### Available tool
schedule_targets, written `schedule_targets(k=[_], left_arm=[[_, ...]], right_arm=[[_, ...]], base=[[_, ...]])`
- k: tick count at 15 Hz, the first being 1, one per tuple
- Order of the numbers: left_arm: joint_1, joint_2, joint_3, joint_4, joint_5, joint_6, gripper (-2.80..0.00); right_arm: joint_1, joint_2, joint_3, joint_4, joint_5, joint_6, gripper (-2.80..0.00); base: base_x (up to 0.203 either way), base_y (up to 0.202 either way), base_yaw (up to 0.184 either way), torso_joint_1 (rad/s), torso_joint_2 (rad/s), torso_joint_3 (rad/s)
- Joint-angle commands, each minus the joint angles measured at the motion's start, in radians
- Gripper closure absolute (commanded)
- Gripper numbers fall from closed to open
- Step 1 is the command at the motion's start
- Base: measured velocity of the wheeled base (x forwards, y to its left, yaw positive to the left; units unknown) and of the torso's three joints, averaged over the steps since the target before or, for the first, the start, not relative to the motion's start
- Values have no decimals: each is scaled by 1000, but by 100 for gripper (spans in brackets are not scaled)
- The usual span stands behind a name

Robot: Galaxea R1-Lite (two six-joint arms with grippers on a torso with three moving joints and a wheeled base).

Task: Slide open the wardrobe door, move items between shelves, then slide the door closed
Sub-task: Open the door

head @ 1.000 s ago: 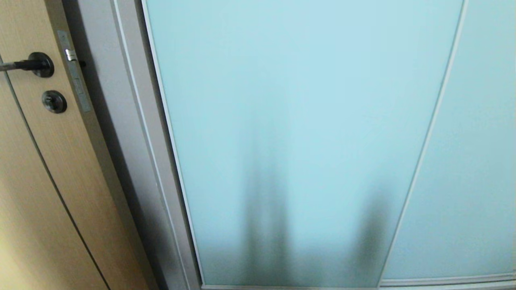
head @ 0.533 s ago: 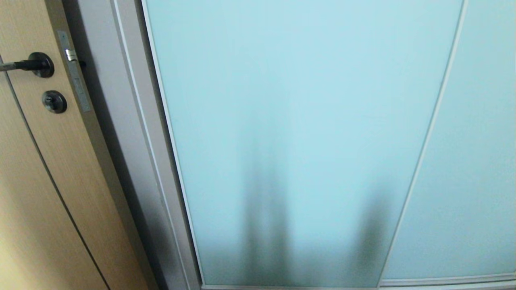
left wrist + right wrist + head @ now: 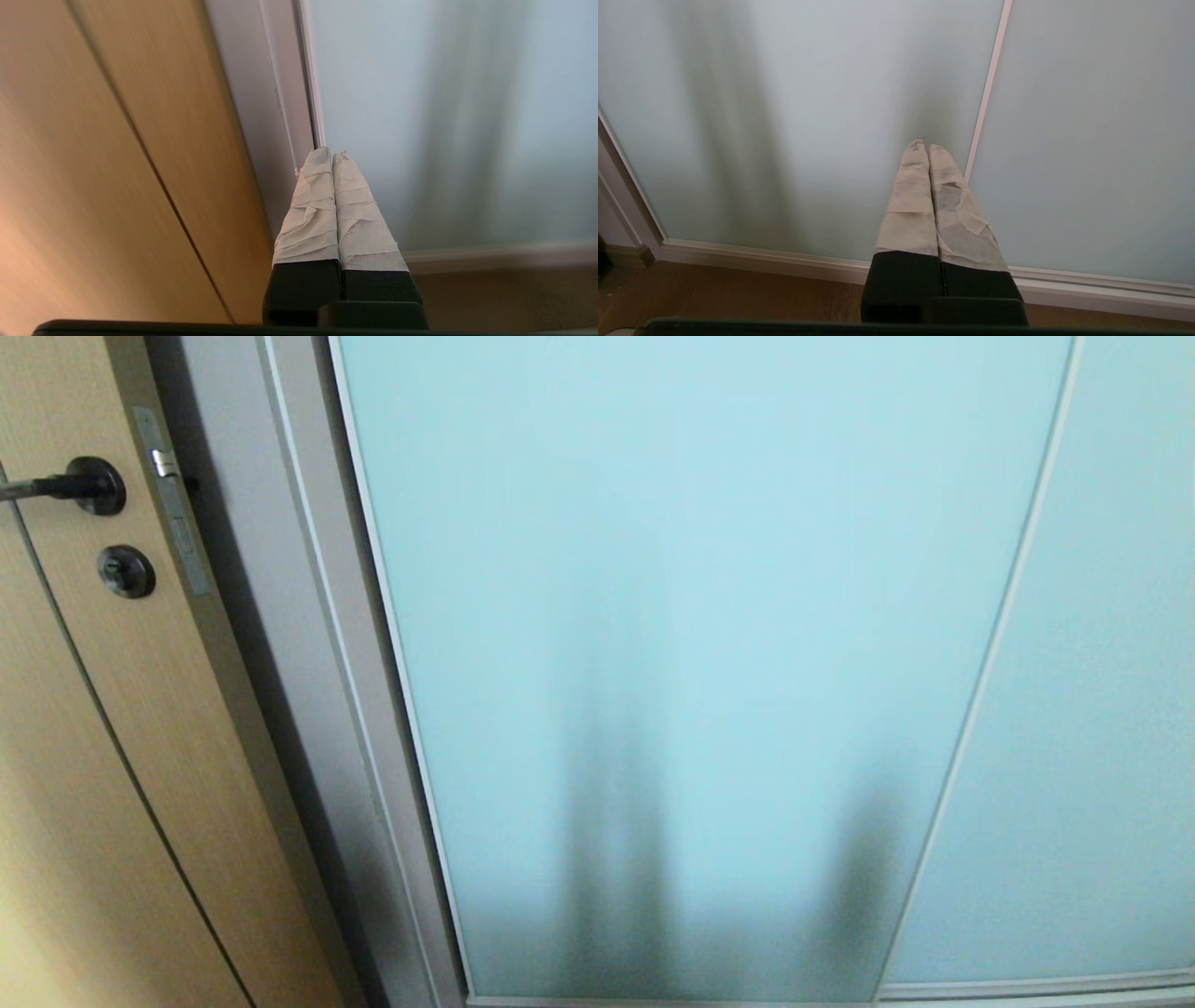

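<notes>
The sliding wardrobe door point(image 3: 691, 616) stands fully across the opening, and the job looks finished: opening it, shifting items and closing it all seem done. Whatever sits behind the frosted glass is hidden. The left end effector point(image 3: 332, 156), fingers pressed together and empty, points at the door's frame edge beside the wooden door point(image 3: 84, 756); the right end effector point(image 3: 923, 145), likewise closed and empty, faces the glass near the floor point(image 3: 714, 289).
</notes>
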Motion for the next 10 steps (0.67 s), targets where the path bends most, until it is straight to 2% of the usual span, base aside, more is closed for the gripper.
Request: schedule_targets(k=[1, 4, 10], left_arm=[[0, 2, 4, 2, -2, -7, 0], [0, 2, 4, 0, 18, -65, 0], [0, 2, 4, 0, 22, -67, 0]], right_arm=[[0, -2, 1, 0, 0, -1, 0], [0, -2, 2, 0, 0, -1, 0], [0, -2, 0, 0, 0, -1, 0]], base=[[0, 0, 0, 0, 0, 0], [0, 0, 0, 0, 0, 0], [0, 0, 0, 0, 0, 0]])
